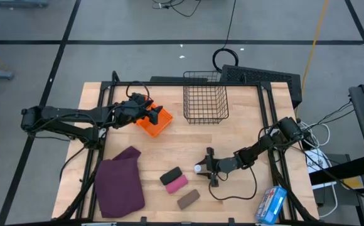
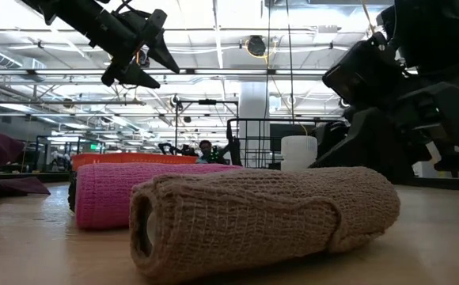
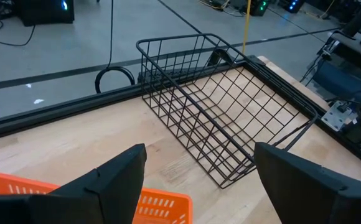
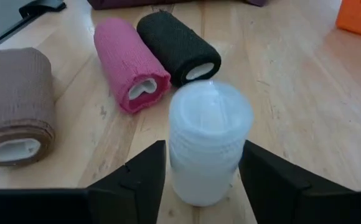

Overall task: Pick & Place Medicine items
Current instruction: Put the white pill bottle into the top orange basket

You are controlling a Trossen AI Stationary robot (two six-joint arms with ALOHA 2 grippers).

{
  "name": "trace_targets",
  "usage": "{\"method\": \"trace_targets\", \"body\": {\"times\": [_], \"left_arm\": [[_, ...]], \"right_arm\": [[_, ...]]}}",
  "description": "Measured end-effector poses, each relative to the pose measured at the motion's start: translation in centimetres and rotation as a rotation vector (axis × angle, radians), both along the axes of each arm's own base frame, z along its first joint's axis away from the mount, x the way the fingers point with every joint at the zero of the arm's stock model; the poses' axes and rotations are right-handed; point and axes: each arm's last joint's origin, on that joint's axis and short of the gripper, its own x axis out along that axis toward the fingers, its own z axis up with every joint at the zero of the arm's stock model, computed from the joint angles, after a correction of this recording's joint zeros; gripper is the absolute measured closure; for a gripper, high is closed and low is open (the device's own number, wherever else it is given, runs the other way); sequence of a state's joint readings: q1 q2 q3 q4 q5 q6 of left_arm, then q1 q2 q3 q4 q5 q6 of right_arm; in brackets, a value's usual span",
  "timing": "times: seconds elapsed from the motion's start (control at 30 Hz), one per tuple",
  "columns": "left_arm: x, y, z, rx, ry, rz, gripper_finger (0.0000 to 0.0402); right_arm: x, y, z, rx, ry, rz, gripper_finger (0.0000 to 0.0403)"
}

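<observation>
High view: the left gripper [image 1: 159, 113] hovers over the orange tray [image 1: 160, 125], near the wire basket [image 1: 205, 96], with its fingers spread and nothing between them. The right gripper [image 1: 202, 168] lies low at the table's near middle, its fingertips at a small white bottle [image 1: 198, 168]. Beside it lie three bandage rolls, black [image 1: 170, 175], pink [image 1: 177, 183] and brown [image 1: 188, 199]; a maroon cloth [image 1: 119, 182] lies further left and a blue-and-white packet [image 1: 271, 204] near the right corner.

Low view: the white bottle [image 2: 298, 153] stands upright on the table [image 2: 39, 237], behind the brown roll [image 2: 261, 218] and pink roll [image 2: 134, 194], with the right arm's dark body just beside it.

Left wrist view: the left fingers [image 3: 115, 183] stand wide apart and empty above the tray's rim [image 3: 162, 202], facing the basket [image 3: 221, 118].

Right wrist view: the bottle [image 4: 208, 142] stands between the right fingers [image 4: 140, 171], which flank it closely; whether they press it cannot be told.
</observation>
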State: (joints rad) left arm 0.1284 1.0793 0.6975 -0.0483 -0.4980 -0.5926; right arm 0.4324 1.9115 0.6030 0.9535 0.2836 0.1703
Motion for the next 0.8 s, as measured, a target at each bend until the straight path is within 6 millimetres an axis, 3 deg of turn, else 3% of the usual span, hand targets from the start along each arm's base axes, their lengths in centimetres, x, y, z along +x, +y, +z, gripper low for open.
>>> {"method": "trace_targets", "body": {"times": [0.53, 0.8], "left_arm": [[0.7, 0.1, -1.1, -0.042, 0.024, 0.012, 0.0094], [2.2, -0.7, -1.3, -0.108, -0.028, -0.223, 0.0094]], "right_arm": [[0.0, 0.0, 0.1, -0.007, 0.012, 0.000, 0.0272], [-0.5, -0.5, 3.3, -0.015, 0.011, -0.004, 0.0272]]}}
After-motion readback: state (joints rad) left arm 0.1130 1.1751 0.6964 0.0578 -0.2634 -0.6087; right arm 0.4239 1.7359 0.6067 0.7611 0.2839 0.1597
